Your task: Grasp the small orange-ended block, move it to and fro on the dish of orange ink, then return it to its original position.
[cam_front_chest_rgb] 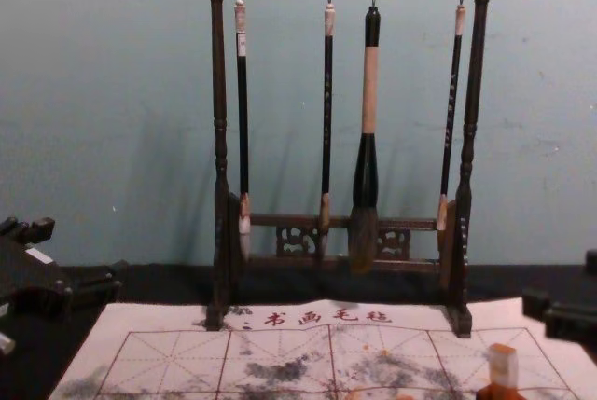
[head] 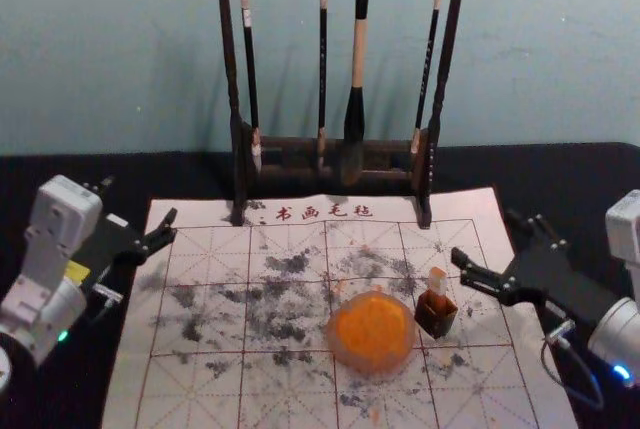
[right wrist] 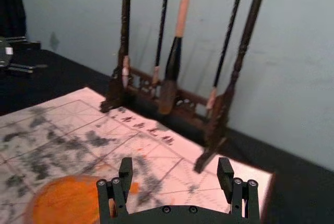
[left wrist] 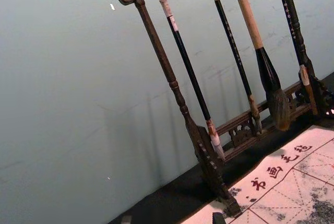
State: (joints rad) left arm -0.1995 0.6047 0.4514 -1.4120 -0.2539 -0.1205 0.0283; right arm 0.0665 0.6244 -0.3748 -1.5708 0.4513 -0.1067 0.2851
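We have the small block (head: 437, 282) standing upright in a little dark box (head: 436, 315), just beside the dish of orange ink (head: 372, 331) on its right, and both box and dish rest on the stained mat (head: 135, 379). Our right gripper (head: 487, 237) waits to the right of the dish and a bit farther back, its two fingers spread wide with nothing between them. Our left gripper (head: 139, 201) is parked well to the left of the dish, its fingers apart too and holding nothing. The step in hand, as we judge it, is reaching in for the grasp. We do best to come from the dish's right, turn the fingers so that one passes on each side of the block, and centre them before going lower. We want the grip on the part that rises above the box, low enough to be steady, yet without pressing on the box's rim. We should close gently and evenly, since a one-sided push could tip the box toward the dish. Then we lift straight up until the block is free of the box, and only after that carry it over the dish, keeping it upright.
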